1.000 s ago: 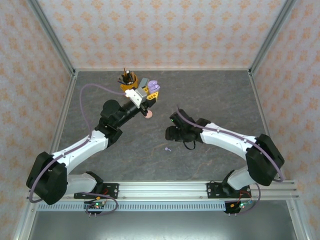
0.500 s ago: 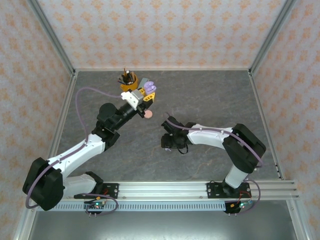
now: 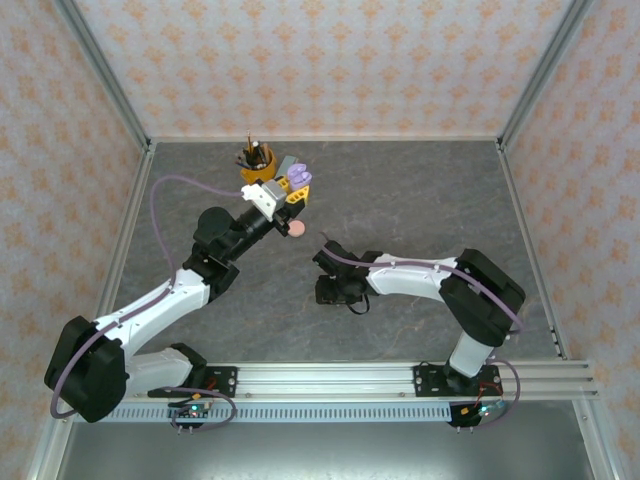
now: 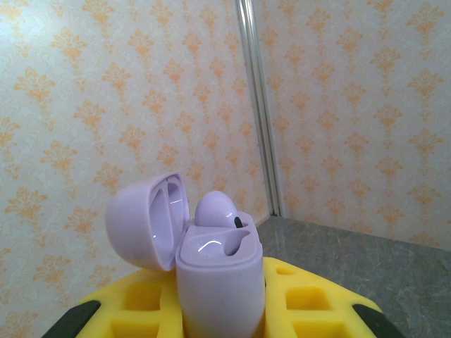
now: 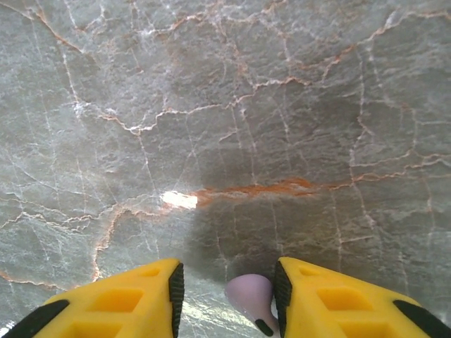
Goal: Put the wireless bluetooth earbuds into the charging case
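jaws of the left gripper (image 4: 220, 315) are pressed onto the lilac charging case (image 4: 218, 282), which is gripped low on its body. its lid (image 4: 144, 222) is swung open to the left of the wrist view. one seated earbud (image 4: 215, 209), lilac, is lodged in the case. jaws of the right gripper (image 5: 227, 278) are spread low over the grey marbled table (image 5: 211, 105). a loose earbud (image 5: 252, 297), also lilac, is seen on the table between them, close against the yellow finger (image 5: 331, 303) on the right of that view. whether it is touched cannot be told. from above, the left gripper is found near a cup of pens (image 3: 256, 160), and a small pink round thing (image 3: 297, 229) lies nearby.
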